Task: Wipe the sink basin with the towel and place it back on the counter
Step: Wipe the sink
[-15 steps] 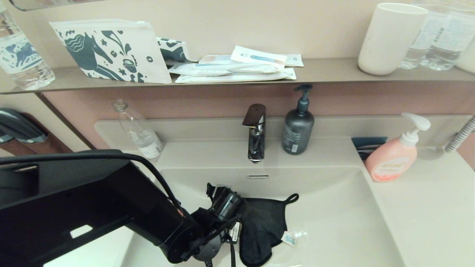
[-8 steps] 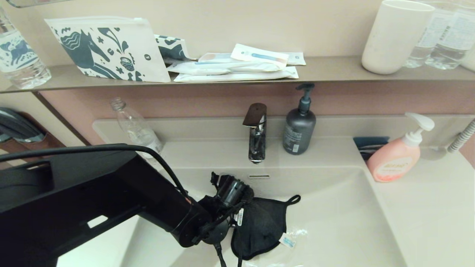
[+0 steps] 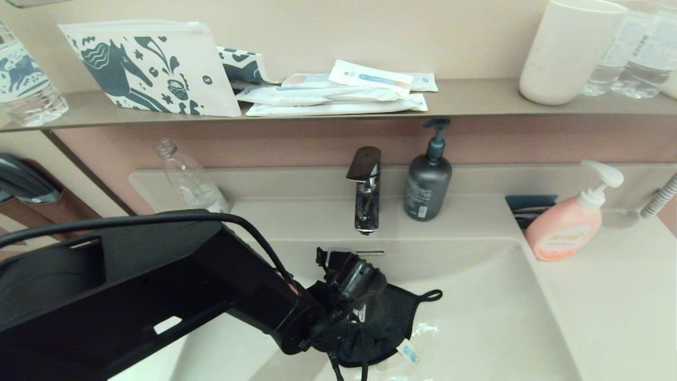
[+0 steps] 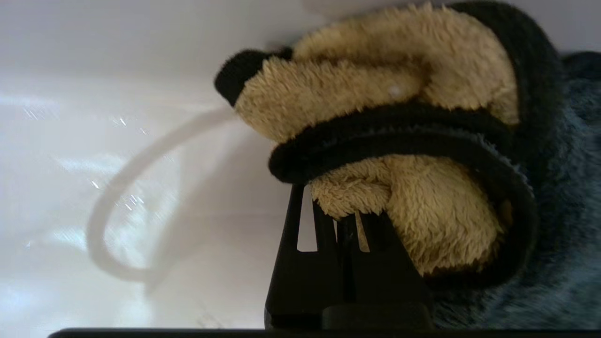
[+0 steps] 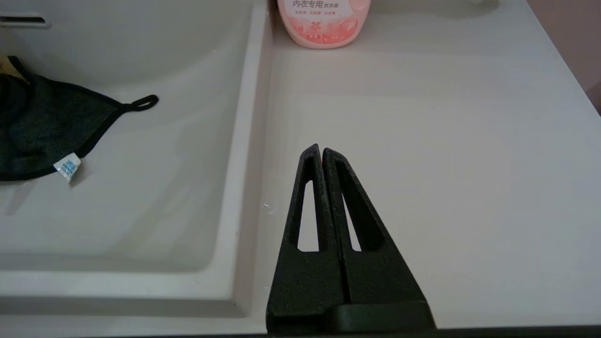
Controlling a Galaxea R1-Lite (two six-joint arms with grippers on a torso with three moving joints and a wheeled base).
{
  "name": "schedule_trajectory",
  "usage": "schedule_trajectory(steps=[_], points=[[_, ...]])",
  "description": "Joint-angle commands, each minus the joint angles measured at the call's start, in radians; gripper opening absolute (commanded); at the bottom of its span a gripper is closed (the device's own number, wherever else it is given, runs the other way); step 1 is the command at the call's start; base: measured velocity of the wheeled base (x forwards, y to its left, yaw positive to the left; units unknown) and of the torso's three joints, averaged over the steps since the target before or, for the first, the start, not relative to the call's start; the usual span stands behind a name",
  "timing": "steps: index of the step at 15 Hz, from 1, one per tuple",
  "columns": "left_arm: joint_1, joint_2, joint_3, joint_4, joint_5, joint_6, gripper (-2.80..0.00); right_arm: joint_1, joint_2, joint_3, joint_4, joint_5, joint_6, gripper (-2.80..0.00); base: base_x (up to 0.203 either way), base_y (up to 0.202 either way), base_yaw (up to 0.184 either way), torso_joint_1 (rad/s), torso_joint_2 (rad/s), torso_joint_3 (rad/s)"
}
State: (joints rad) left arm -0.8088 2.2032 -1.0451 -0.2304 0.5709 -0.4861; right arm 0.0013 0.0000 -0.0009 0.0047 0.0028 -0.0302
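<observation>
Since a second ago: left gripper (image 4: 345,220) has pushed the towel (image 3: 394,320) farther toward the faucet (image 3: 365,190) and to the right.
Left gripper: fingers pinched together on bunched yellow pile, down inside the sink basin (image 3: 486,317).
Towel: black side up, spreading right of the gripper, loop (image 3: 431,295) beyond it.
Right gripper (image 5: 322,152): fingers pressed together, holding nothing, above the counter (image 5: 422,141), pink pump bottle (image 5: 324,21) ahead.
</observation>
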Motion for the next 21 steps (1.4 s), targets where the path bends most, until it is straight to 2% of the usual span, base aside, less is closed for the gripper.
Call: schedule_trajectory(steps=[1, 4, 10, 16, 21], points=[[-0.014, -0.019, -0.039, 0.042, 0.005, -0.049, -2.8, 0.0, 0.002, 0.0, 0.0, 0.0, -0.001, -2.8, 0.0, 0.0, 0.0, 0.0, 0.0, 0.0], [-0.052, -0.016, -0.106, 0.114, 0.005, -0.123, -2.8, 0.0, 0.002, 0.001, 0.0, 0.0, 0.0, -2.8, 0.0, 0.0, 0.0, 0.0, 0.0, 0.0], [-0.108, 0.064, -0.172, 0.121, 0.035, -0.199, -2.8, 0.0, 0.002, -0.001, 0.0, 0.0, 0.0, -2.8, 0.0, 0.0, 0.0, 0.0, 0.0, 0.0], [-0.136, 0.116, -0.24, 0.122, 0.041, -0.21, -2.8, 0.0, 0.002, 0.001, 0.0, 0.0, 0.0, -2.8, 0.0, 0.0, 0.0, 0.0, 0.0, 0.0], [-0.189, 0.146, -0.299, 0.144, 0.031, -0.215, -2.8, 0.0, 0.002, 0.0, 0.0, 0.0, 0.0, -2.8, 0.0, 0.0, 0.0, 0.0, 0.0, 0.0]])
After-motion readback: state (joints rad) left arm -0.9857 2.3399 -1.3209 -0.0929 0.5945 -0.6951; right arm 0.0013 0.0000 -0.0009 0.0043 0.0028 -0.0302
